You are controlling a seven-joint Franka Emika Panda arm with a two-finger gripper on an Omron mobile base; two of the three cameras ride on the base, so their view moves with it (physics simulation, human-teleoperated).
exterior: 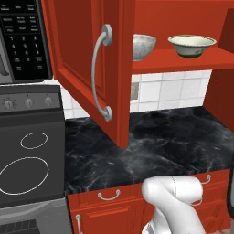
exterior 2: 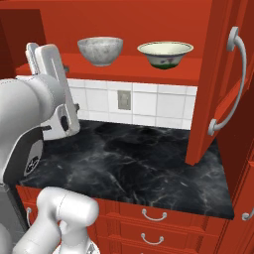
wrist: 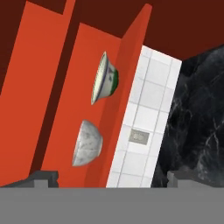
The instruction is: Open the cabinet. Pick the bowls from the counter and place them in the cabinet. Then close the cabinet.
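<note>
Currently showing, left to right in the right base view: gripper hanging upper left, fingers spread and grasping nothing; grey bowl and cream bowl sitting on the cabinet shelf; door standing open above the counter.

No legible text anywhere except the microwave keypad digits. Rows of small white markings on the black microwave keypad, all but the digits too blurred to read. Unmarked white ring outlines on the stovetop. No labels on the grey knobs or on the wall outlet.
</note>
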